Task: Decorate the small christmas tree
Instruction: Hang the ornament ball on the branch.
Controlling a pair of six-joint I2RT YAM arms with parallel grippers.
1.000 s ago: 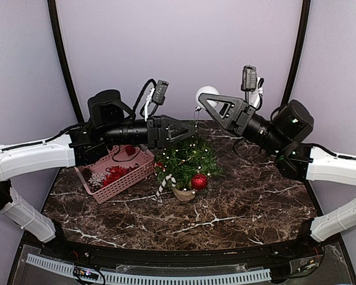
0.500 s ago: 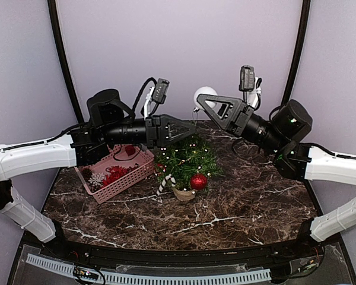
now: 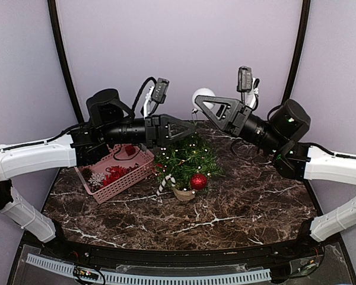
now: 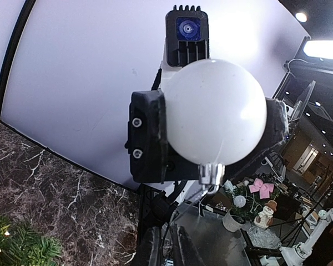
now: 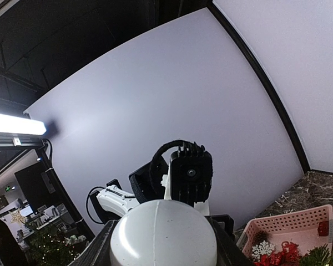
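While my right gripper (image 3: 200,102) clamps the white bauble (image 3: 206,93), the small christmas tree (image 3: 187,157) stands upright below it.
Left gripper (image 3: 191,126) — jaws nearly together — sits nearer, just above its crown.

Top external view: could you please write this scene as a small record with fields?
tree: small christmas tree, upright in its pot, beside the pink basket
already on tree: red bauble, candy cane
right gripper: shut on the white ball ornament, raised above the tree
left gripper: over the treetop, pointing toward the ornament; open or shut unclear
table: dark marble
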